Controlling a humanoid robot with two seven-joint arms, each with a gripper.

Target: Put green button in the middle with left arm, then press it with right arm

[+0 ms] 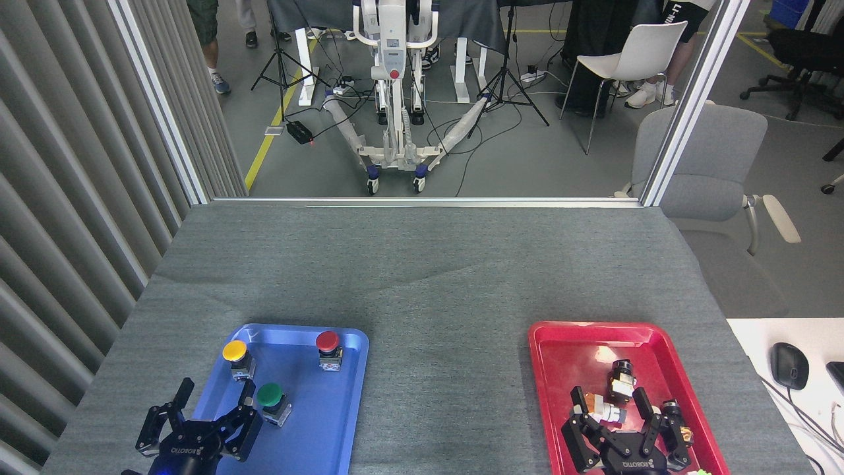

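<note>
- Head view: a grey fabric table [422, 277] fills the centre of the frame, its middle [448, 369] bare between a blue tray [343, 422] at lower left and a red tray [567, 343] at lower right.
- The green button [271, 396] stands in the blue tray, below the yellow button [235, 352] and red button [328, 343].
- The left gripper [214, 402], at the bottom left, has its fingers spread wide, empty, one finger just beside the green button.
- The right gripper [616, 412], at the bottom right, is spread wide over small parts [610, 402] in the red tray.

The bottom edge cuts off both arms behind the left gripper [198, 422] and right gripper [623, 422], while that right gripper partly hides small parts [610, 412] in the red tray [560, 356].
</note>
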